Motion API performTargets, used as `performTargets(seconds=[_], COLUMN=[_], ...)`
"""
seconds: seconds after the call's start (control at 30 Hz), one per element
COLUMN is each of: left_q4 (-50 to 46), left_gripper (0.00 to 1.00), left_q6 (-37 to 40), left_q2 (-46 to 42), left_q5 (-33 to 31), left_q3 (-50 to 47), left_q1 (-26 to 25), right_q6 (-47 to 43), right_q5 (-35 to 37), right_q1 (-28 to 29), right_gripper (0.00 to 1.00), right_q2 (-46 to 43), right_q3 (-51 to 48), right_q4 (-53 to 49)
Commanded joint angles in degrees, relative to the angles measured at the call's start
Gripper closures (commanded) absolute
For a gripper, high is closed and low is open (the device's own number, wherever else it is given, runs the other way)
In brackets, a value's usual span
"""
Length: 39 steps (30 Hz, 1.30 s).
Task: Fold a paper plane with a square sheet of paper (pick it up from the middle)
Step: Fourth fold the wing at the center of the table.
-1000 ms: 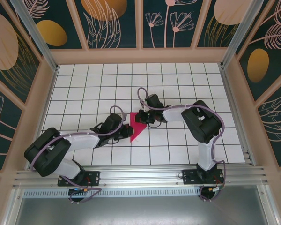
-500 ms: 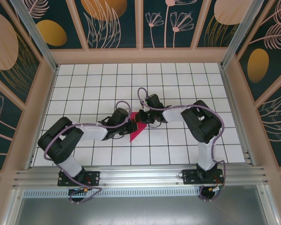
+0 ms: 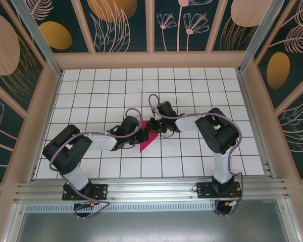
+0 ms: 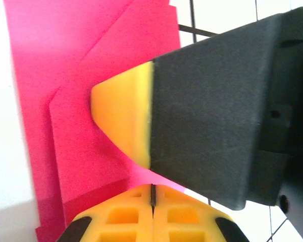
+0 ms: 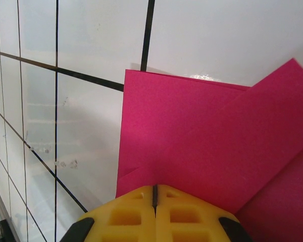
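Left pincer (image 3: 138,132) and right pincer (image 3: 151,126) are both closed, fingers pressed together, tips down on the folded pink paper (image 3: 146,143) near the centre of the grid table (image 3: 91,85). Left reaches in from 8 o'clock, right from 3 o'clock; the paper's point aims toward 6 o'clock.

Bright even overhead light, soft shadows, glare on white tiles, fairly sharp wrist close-ups

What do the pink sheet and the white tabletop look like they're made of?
Pink sheet: thin matte paper, judging by its sharp creases and flat overlapping layers. Tabletop: hard, smooth white panel with black grid lines; its soft reflections suggest laminate or plastic, though the exact material is unclear.
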Motion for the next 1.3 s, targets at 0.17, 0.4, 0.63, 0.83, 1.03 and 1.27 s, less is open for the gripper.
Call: performTargets(seconds=[0.17, 0.4, 0.63, 0.83, 1.03, 1.27], left_q4=[-2.5, -2.2, -3.7, -10.0, -9.8, -5.3], left_gripper=[1.00, 1.00, 1.00, 1.00, 0.99, 0.96], left_q6=[0.3, -0.3, 1.6, 2.4, 1.7, 2.1], left_q2=[2.6, -2.8, -5.8, -11.6, -17.1, -15.3], left_q5=[0.5, 1.8, 7.3, 3.1, 3.2, 6.5], left_q3=[-4.6, -11.1, -14.0, -14.7, -10.9, -6.4], left_q1=[0.3, 0.3, 0.4, 0.3, 0.3, 0.3], right_q6=[-0.4, -0.7, -1.2, -1.0, -1.2, -1.2], right_q5=[5.5, 6.1, 6.1, 6.0, 5.9, 5.9], right_q1=[0.4, 0.3, 0.3, 0.4, 0.6, 0.8], right_gripper=[0.95, 0.95, 0.95, 0.95, 0.94, 0.94], right_q2=[4.4, 5.1, 5.7, 5.8, 5.8, 5.9], right_q3=[-1.2, -0.3, 1.2, 1.6, 1.6, 1.4], right_q4=[-4.0, -4.8, -5.9, -6.0, -6.1, -6.0])
